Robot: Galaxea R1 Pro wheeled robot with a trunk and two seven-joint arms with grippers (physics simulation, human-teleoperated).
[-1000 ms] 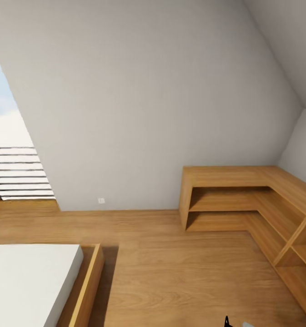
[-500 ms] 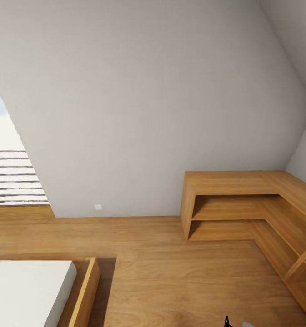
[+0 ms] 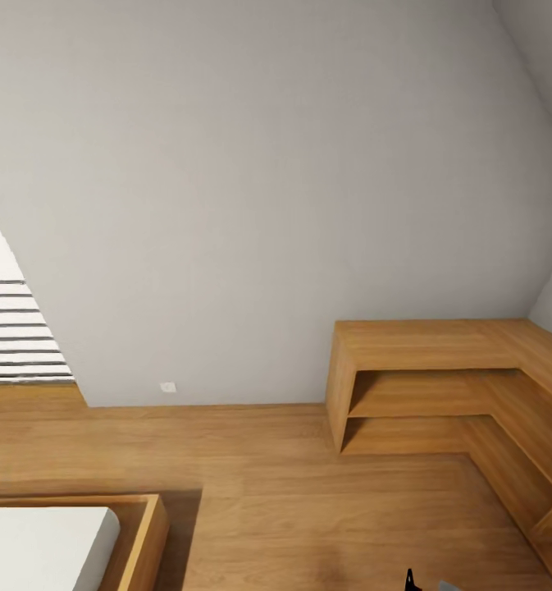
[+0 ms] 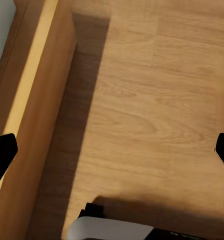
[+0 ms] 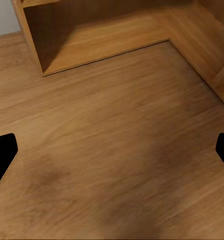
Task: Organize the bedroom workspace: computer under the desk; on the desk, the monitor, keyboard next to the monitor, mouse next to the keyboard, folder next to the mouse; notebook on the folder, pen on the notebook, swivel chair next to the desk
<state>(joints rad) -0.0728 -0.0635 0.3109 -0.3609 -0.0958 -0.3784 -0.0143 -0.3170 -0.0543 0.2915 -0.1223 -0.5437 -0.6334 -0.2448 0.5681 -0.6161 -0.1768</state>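
Nearest the robot, the left end effector (image 4: 112, 150) hangs over the light oak plank floor (image 3: 308, 492), its two black fingertips (image 4: 2, 155) far apart at opposite sides of the left wrist view, so the jaws stand wide and hold nothing; a white and black part of the robot's own body (image 4: 112, 230) shows just beneath, casting a shadow on the boards. The right end effector (image 5: 112, 155) is likewise spread wide and empty, its black fingertips (image 5: 2, 157) at the far sides of the right wrist view, above bare floor. In the head view a small black tip of the robot (image 3: 408, 581) pokes up at the lower edge. Beside the left end effector runs the tall oak side rail of the bed frame (image 4: 32, 115), which carries a white mattress (image 3: 38, 550) at the lower left corner of the head view. Between the bed and the low L-shaped oak shelf unit (image 3: 440, 386) lies a broad stretch of open floor. The shelf unit's open compartments face the room, and it wraps along the right wall. Beyond stands the plain grey sloping wall (image 3: 267, 205), with a small white wall socket (image 3: 168, 387) near the floor and a slatted window (image 3: 13, 328) at the far left. None of the workspace items can be seen here.
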